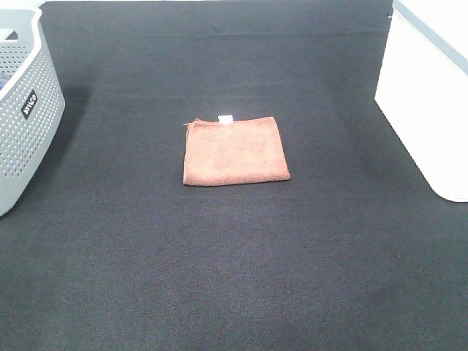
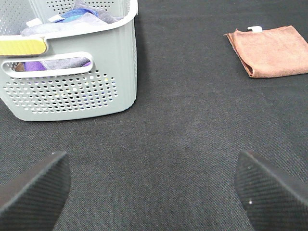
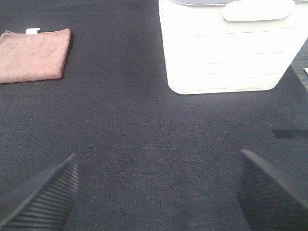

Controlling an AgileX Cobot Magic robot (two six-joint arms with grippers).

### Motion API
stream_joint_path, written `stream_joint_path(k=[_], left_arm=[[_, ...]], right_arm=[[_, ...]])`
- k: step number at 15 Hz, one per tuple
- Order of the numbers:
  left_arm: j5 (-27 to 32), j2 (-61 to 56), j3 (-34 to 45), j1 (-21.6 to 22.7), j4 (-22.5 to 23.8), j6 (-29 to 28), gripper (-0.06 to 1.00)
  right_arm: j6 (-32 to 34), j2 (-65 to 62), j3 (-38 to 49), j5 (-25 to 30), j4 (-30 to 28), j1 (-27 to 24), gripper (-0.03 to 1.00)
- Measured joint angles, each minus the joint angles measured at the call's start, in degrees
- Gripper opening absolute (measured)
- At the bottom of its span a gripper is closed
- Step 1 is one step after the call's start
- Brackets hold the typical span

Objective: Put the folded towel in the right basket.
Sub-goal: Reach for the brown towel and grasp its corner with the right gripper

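The folded towel [image 1: 235,150] lay ungrasped, well left of the right basket [image 1: 428,110]. Right gripper [image 3: 156,192] and left gripper [image 2: 154,192] stood spread, empty; next, the right probably had to reach and pinch its edge.

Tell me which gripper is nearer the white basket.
Right. The right gripper sits just in front of the white basket; the left gripper faces the grey basket, on the opposite side.

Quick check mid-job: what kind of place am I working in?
Probably a laundry-sorting test bench: black cloth-covered table, folded brown towel, grey perforated basket holding clothes, white basket.
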Motion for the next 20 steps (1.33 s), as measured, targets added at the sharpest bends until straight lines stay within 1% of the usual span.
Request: stream_joint_path(k=[20], left_arm=[[0.00,0.00,0.00,0.00,0.00,0.00,0.88]], right_arm=[[0.00,0.00,0.00,0.00,0.00,0.00,0.82]])
